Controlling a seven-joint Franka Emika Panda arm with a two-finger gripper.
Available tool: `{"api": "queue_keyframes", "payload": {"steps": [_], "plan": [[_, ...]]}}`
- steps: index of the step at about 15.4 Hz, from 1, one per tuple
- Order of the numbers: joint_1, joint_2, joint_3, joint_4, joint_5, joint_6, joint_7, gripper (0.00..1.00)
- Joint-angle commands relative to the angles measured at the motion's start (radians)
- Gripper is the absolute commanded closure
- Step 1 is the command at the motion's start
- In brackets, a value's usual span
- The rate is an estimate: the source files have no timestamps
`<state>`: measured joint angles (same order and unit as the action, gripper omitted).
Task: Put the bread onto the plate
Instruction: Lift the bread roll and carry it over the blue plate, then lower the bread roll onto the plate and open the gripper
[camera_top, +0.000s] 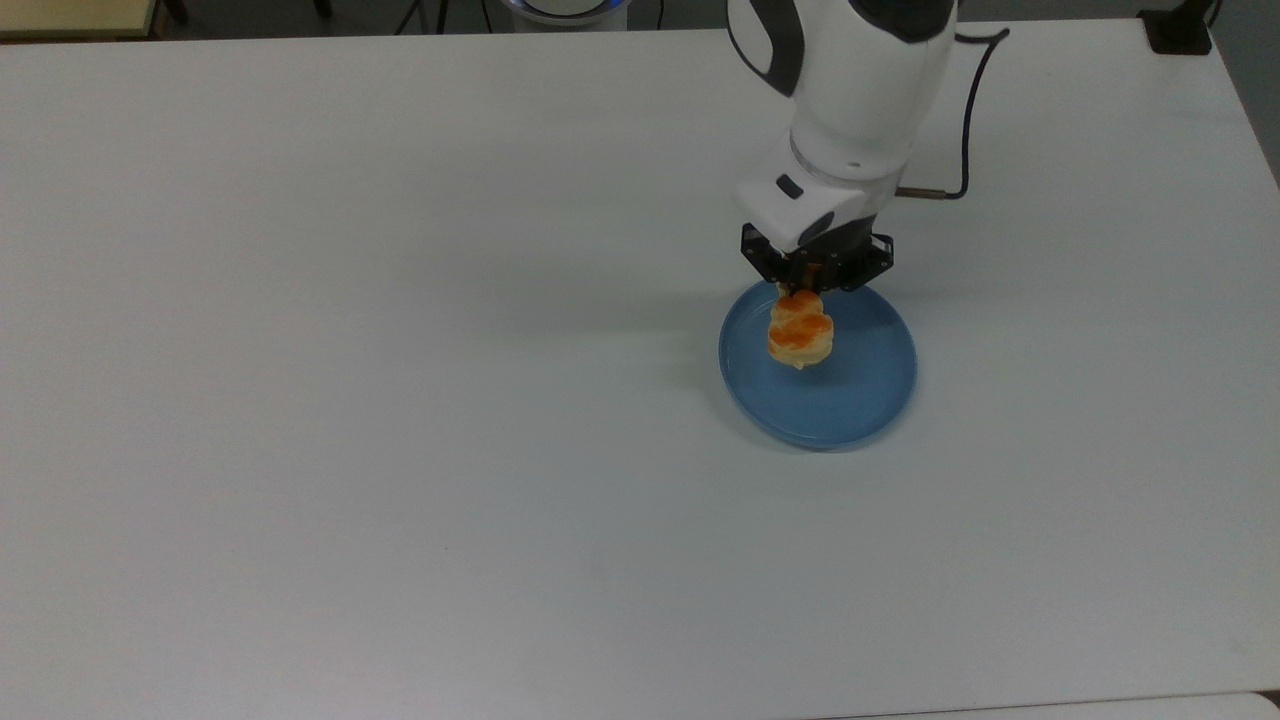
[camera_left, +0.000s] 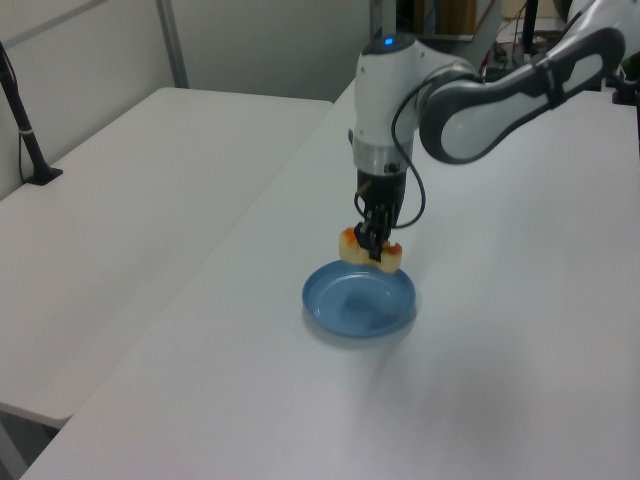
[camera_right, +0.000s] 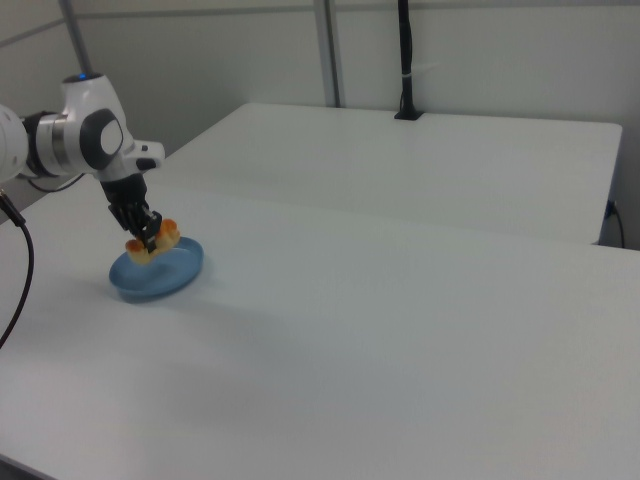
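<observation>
Gripper (camera_left: 376, 247) jaws clamped on the bread (camera_left: 370, 250), narrow gap, fingers pinching it across its middle w/ both ends sticking out either side in the left view. Bread held above the plate (camera_left: 346, 312), not resting on it: left view shows it over the plate's far rim w/ a dark shadow on the blue surface below. In the top view the bread (camera_top: 800, 335) sits inside the plate (camera_top: 850, 410) outline, toward the top view's upper left of centre, orange patches facing the camera, gripper (camera_top: 805, 290) body hiding the fingers and the bread's upper end. Top view can't give the height; left and right views do. Right view: gripper (camera_right: 150, 238) pointing down at a slight tilt, bread (camera_right: 155, 240) just over the plate (camera_right: 175, 275), gap small, can't tell if the lower edge touches. Plate lies flat on the white table (camera_top: 400, 450), near the top view's right-of-centre. Left and right views add a second white table (camera_left: 130, 180) butted against the first, w/ a black post (camera_right: 405, 60) standing on it.
</observation>
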<state>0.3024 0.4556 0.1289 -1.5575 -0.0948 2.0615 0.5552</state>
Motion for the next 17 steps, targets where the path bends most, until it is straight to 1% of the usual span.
{"api": "queue_keyframes", "payload": {"steps": [1,3,5,6,7,8,9,10,11,12,13,17], "plan": [[0.024,0.063,-0.014,0.059,-0.022,0.016,0.043,0.98],[0.024,0.081,-0.014,0.065,-0.034,0.031,0.046,0.95],[0.024,0.094,-0.014,0.065,-0.040,0.055,0.055,0.86],[0.024,0.106,-0.014,0.065,-0.045,0.058,0.055,0.71],[0.024,0.110,-0.014,0.065,-0.052,0.058,0.055,0.52],[0.027,0.112,-0.014,0.065,-0.066,0.058,0.055,0.46],[0.040,0.112,-0.014,0.062,-0.101,0.057,0.060,0.40],[0.040,0.114,-0.014,0.059,-0.111,0.058,0.080,0.31],[0.040,0.117,-0.014,0.059,-0.121,0.058,0.097,0.29],[0.040,0.121,-0.014,0.059,-0.128,0.057,0.100,0.23],[0.041,0.120,-0.014,0.060,-0.128,0.057,0.101,0.23],[0.041,0.120,-0.014,0.060,-0.128,0.057,0.103,0.10]]}}
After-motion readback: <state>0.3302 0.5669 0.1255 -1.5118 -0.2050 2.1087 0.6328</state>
